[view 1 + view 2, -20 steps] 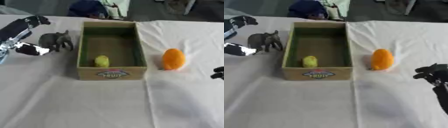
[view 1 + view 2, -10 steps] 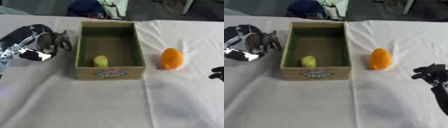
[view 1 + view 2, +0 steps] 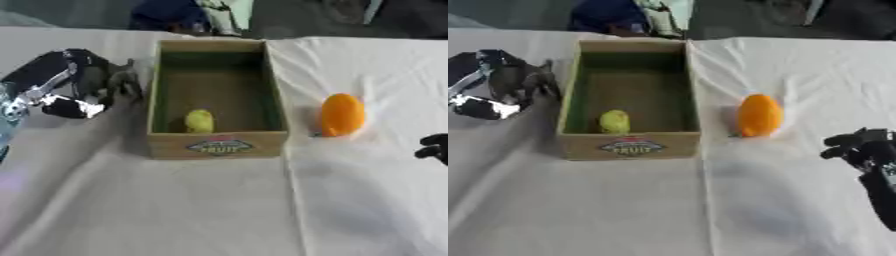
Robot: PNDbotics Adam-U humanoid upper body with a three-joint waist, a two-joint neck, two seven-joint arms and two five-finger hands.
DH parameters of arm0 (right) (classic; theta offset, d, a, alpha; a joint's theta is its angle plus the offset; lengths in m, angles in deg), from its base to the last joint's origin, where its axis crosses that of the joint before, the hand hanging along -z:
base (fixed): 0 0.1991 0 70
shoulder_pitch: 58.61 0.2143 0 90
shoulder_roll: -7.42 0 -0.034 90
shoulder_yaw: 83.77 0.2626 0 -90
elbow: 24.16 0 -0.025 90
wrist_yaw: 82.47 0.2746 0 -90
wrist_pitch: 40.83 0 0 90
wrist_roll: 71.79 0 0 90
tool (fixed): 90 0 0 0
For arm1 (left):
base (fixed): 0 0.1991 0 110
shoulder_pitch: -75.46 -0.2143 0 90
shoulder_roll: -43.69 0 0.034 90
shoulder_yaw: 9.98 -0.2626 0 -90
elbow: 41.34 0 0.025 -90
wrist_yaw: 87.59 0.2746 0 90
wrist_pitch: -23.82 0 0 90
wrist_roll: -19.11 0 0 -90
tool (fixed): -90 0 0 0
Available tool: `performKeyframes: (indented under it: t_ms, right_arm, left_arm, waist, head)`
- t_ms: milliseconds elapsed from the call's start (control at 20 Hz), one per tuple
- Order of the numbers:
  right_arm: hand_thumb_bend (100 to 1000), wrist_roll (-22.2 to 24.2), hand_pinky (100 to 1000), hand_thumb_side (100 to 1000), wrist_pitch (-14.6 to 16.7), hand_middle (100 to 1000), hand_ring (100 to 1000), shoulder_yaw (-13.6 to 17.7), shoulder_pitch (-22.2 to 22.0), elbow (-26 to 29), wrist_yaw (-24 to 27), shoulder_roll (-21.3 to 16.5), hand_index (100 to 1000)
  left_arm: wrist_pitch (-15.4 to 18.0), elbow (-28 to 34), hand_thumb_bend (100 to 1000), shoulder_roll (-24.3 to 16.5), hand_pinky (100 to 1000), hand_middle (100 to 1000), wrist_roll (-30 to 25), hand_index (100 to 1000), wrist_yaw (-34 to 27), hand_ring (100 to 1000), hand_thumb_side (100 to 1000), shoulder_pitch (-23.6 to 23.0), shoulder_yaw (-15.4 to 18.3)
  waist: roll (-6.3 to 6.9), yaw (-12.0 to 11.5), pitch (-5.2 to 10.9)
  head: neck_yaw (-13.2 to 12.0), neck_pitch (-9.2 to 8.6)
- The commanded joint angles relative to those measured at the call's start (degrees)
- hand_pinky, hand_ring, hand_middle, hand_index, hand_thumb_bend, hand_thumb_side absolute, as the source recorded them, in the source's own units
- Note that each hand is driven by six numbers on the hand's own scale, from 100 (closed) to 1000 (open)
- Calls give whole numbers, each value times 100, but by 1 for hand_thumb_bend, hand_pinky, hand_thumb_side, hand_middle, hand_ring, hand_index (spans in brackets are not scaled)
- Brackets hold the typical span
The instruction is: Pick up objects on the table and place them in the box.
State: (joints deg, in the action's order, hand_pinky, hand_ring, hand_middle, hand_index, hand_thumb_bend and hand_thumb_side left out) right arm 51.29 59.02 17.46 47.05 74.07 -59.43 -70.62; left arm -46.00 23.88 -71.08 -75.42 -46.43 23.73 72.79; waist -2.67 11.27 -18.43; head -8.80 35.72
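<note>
At far left, the robot's left hand (image 3: 74, 80) curls its fingers and thumb around a small grey toy elephant (image 3: 121, 82), which stands on the white-clothed surface (image 3: 192, 210) just beside the left wall of the box; the hand covers most of the toy, so only its box-side end shows. At centre sits the open cardboard box (image 3: 215, 145), its long side running away from the camera, green on the inner walls and brown on the floor. A printed label on its near face carries the word "FRUIT"; the rest of the label cannot be read. Inside, a small yellow-green fruit (image 3: 199, 120) lies at the near end, close to the front wall and left of the middle. To the right of the box, apart from it, an orange fruit (image 3: 759, 115) rests on the cloth. At far right, about halfway down the view, the right hand (image 3: 865, 148) hovers well apart from the orange fruit, its dark fingers curled inward and holding nothing.
</note>
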Motion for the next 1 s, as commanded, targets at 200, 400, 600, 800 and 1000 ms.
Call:
performKeyframes:
  t_ms: [200,400,600,800,1000]
  right_arm:
    - [100,23,620,429,20,526,689,1,68,45,-43,-51,644]
    - [100,19,620,428,21,526,689,5,69,42,-38,-53,644]
    - [100,15,620,429,19,526,689,10,71,38,-38,-53,644]
    - [100,15,620,428,22,526,690,12,71,37,-40,-54,644]
    - [100,13,620,427,31,526,689,15,68,32,-34,-63,644]
  left_arm:
    - [-223,-38,249,-104,727,736,131,841,-83,746,362,61,48]
    - [-507,-95,203,-119,678,697,-16,836,-62,691,362,65,46]
    - [-652,-96,118,-127,588,610,-171,813,-47,580,341,57,51]
    - [-681,-36,100,-129,513,441,-167,755,-133,396,309,62,66]
    - [-679,129,100,-155,470,343,-39,711,-269,308,292,79,83]
  waist:
    - [-1,-10,99]
    - [-5,-16,108]
    - [-6,-23,111]
    - [-10,-32,114]
    - [-17,-42,124]
  head:
    - [31,9]
    - [41,-2]
    - [54,-8]
    - [68,-4]
    - [84,3]
